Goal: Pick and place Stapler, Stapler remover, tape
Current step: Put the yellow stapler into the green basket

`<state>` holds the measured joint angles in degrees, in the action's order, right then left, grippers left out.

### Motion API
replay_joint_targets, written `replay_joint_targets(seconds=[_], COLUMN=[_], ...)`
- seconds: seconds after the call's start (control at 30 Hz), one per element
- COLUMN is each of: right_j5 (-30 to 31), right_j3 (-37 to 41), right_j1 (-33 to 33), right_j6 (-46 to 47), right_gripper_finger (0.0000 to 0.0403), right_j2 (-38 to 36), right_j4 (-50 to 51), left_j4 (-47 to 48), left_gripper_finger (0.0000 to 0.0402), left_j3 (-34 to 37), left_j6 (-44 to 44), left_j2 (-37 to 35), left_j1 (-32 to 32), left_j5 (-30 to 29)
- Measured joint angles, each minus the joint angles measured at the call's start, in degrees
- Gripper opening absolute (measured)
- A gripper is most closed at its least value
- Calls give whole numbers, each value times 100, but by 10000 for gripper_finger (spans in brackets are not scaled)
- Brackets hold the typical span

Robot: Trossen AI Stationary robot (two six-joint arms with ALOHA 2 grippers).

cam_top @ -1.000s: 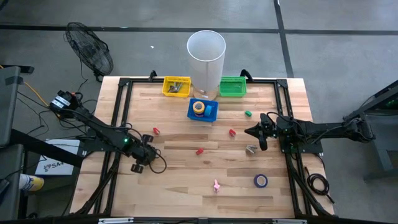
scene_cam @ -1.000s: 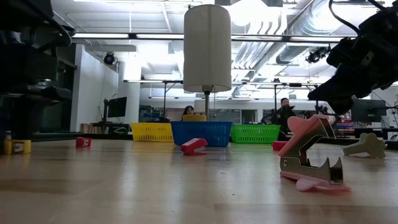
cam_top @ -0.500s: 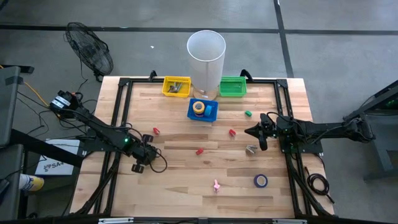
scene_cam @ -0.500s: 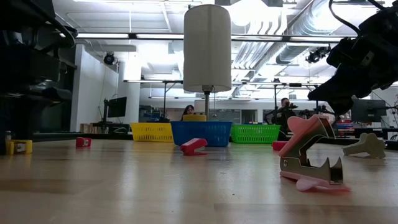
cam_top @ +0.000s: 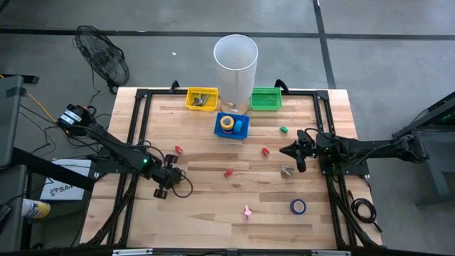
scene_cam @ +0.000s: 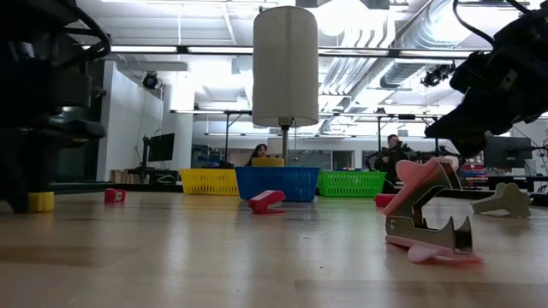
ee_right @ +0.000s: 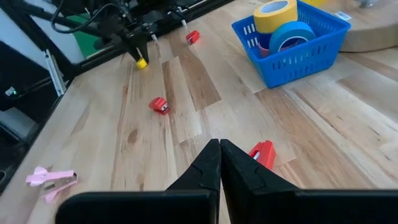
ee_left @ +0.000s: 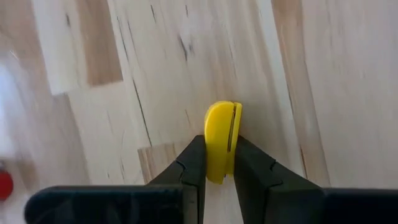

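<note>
My left gripper (cam_top: 161,192) is at the table's left side, shut on a small yellow stapler (ee_left: 221,140); the low view shows that stapler (scene_cam: 40,201) at table level. My right gripper (cam_top: 297,159) hovers shut at the right side, above a red stapler (ee_right: 263,154) and touching nothing. A grey staple remover (cam_top: 287,171) lies just near of it. A pink staple remover (cam_top: 247,212) and a purple tape roll (cam_top: 298,207) lie near the table's near edge. Other red staplers (cam_top: 228,173) (cam_top: 178,150) lie on the wood. My left gripper pinches the yellow stapler's narrow body (ee_left: 215,163) between its two fingers (ee_left: 194,160), coming from above and pointing down. The stapler's rounded end sticks out past the fingertips. In the low view its underside looks level with the table top (scene_cam: 171,257).
At the far edge stand a yellow basket (cam_top: 202,98), a green basket (cam_top: 266,99) and a tall white cylinder (cam_top: 235,60). A blue basket (cam_top: 240,129) in front of it holds tape rolls. A small green piece (cam_top: 283,130) lies far right. Black frame rails run along the table's sides.
My left gripper has closed on the yellow stapler: the low view now shows its dark fingers beside the stapler, where earlier the stapler stood alone. The stapler now shows slightly farther right in that view. The right arm has kept still.
</note>
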<state>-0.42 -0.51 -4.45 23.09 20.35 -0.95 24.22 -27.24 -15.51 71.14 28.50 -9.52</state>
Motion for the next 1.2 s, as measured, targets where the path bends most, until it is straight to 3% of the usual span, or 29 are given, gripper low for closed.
replay_joint_targets(seconds=[0.17, 0.47, 0.6, 0.97, 1.2], right_j5=[315, 337, 328, 277, 1625], right_j3=[-2, 0, -1, -31, -619], right_j1=[0, 0, 2, 288, 816], right_j6=[678, 654, 779, 1148, 257], right_gripper_finger=[0, 1, 1, 11, 69], right_j2=[1, 197, 553, 2431, 3843], right_j4=[-62, -771, -1348, -3681, -4251], left_j4=[-399, -1702, -2416, -4398, -5507], left_gripper_finger=[49, 49, 49, 49, 49], left_j3=[-45, -282, -282, -282, -284], left_j6=[103, 1306, 2136, 4959, 5595], left_j2=[17, 4, 4, 439, 1161], left_j1=[-3, -3, -5, -70, -587], left_j5=[-814, -3575, -4524, -4868, -5243])
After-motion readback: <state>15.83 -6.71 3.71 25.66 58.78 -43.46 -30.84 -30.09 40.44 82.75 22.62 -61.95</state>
